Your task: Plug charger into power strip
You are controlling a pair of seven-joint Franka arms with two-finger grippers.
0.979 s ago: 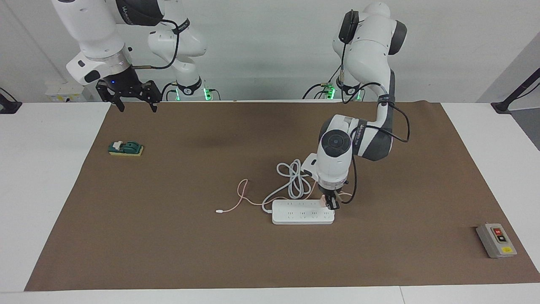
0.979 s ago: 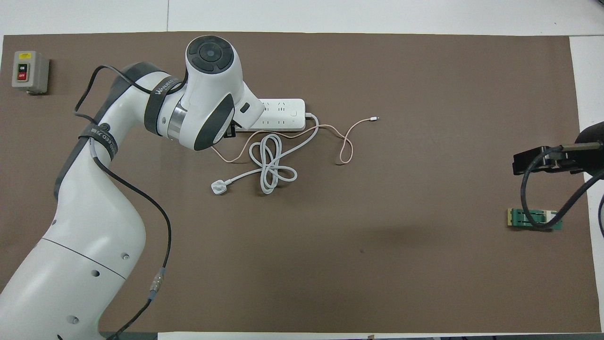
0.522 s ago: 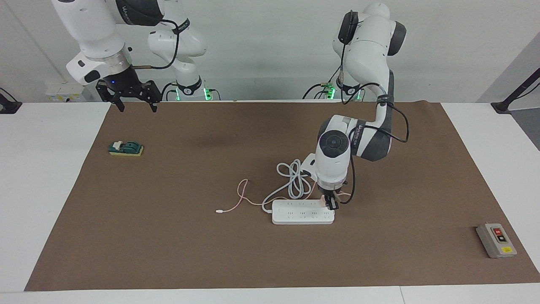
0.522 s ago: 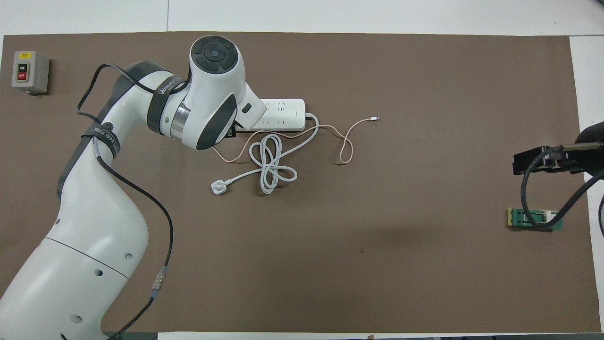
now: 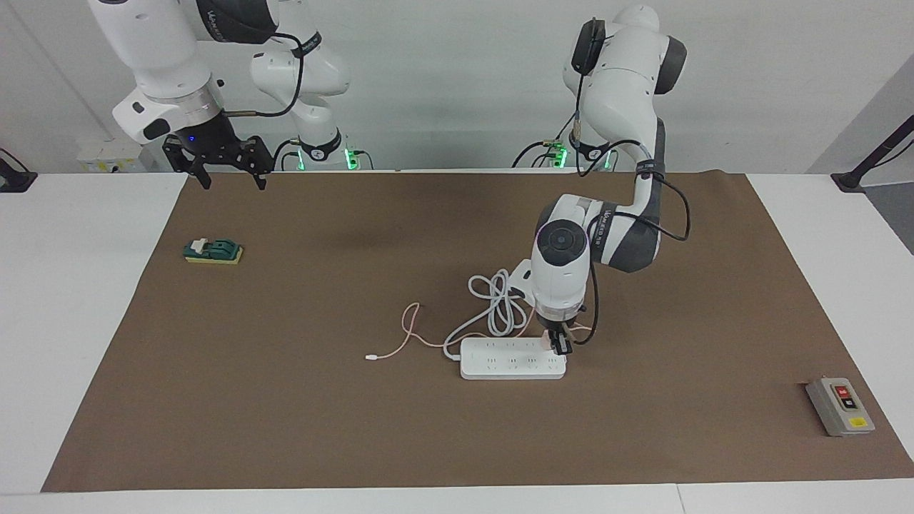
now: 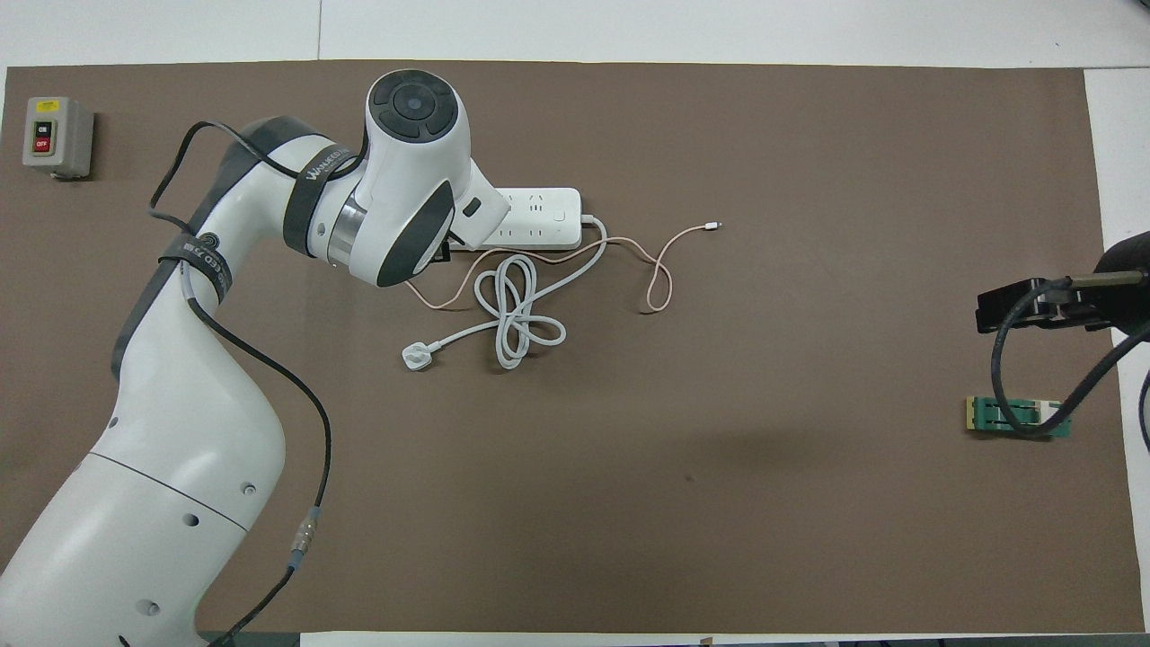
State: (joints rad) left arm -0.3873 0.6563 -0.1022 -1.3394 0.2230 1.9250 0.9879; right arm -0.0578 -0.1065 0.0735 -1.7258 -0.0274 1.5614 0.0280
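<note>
Charger [image 5: 547, 341], small pink cube, on flat white rounded power strip [image 5: 510, 359].

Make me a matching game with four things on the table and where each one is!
Things:
1. charger
2. power strip
3. grey button box
4. green block

Places:
A. at the left arm's end of the table, farthest from the robots
B. at the right arm's end, below the open right gripper
C. in the shut left gripper, at the strip's end
D. flat on the mat mid-table, with a looped white cord beside it

Pairs: 1-C, 2-D, 3-A, 4-B
</note>
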